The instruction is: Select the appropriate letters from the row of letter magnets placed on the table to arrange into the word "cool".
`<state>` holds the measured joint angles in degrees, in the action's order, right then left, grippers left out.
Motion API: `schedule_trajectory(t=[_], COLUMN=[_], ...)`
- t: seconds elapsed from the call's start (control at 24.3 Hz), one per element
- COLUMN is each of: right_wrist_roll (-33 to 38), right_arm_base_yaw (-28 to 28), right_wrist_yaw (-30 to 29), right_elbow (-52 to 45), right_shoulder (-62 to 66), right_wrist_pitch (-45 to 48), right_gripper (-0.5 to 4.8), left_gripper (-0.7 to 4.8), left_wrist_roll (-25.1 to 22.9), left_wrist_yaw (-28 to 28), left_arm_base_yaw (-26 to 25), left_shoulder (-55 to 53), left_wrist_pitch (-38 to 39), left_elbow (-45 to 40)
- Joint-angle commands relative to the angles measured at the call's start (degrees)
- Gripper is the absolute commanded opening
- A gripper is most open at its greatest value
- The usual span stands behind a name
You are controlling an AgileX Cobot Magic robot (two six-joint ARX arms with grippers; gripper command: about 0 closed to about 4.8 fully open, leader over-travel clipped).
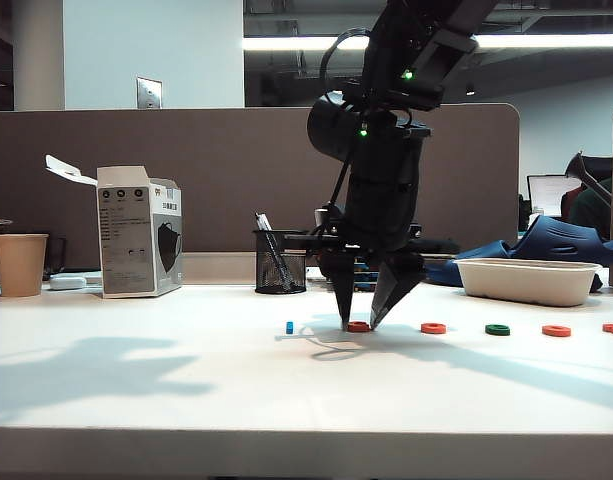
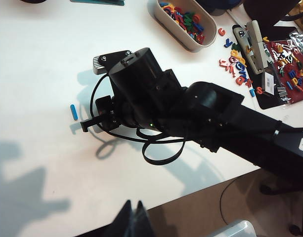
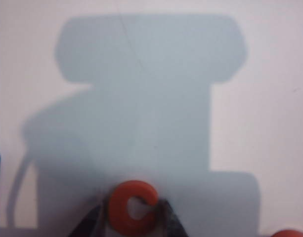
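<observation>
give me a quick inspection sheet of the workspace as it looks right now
surface: white table, bare in front, arm shadows on it
job's things: red c magnet between the right gripper's fingers, lying on the table; blue bar to its left; red ring, green ring, red ring in a row to its right
clutter: paper cup, box, mesh pen holder, white tray of spare letters
grippers: right gripper pointing down, jaws flanking the c magnet, grip not confirmed; left gripper off the table's edge, jaws shut, empty
cables: black loop hanging off the right arm
surroundings: brown partition, office behind
</observation>
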<state>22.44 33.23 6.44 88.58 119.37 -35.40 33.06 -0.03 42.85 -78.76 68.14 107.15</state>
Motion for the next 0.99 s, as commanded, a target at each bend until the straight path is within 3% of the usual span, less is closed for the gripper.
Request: schedule_trajectory(t=[0.04,0.16,0.25,0.99], right_wrist_roll=[-0.02,-0.04,-0.42,-0.46], right_arm_base_yaw=[0.11,0.11,0.11,0.02], right_wrist_yaw=[-0.57,-0.57,-0.57,0.09], right_elbow=[-0.15,-0.15,-0.15,1.31], right_shoulder=[0.00,0.00,0.00,-0.42], right_wrist_pitch=[-0.33,-0.33,-0.33,-2.21], right_gripper=[1.45,1.39,1.01,1.03], left_gripper=[-0.05,-0.04,-0.04,-0.04], left_wrist_roll=[-0.09,-0.09,-0.09,-0.09], left_wrist_yaw=[0.00,0.00,0.00,0.02], left_arm_base_yaw=[-0.04,-0.04,-0.04,-0.02], left_shoulder=[0.15,0.15,0.15,0.15], left_wrist_pitch=[-0.52,-0.55,-0.55,-0.55], left_elbow=[0.17,0.17,0.17,0.17])
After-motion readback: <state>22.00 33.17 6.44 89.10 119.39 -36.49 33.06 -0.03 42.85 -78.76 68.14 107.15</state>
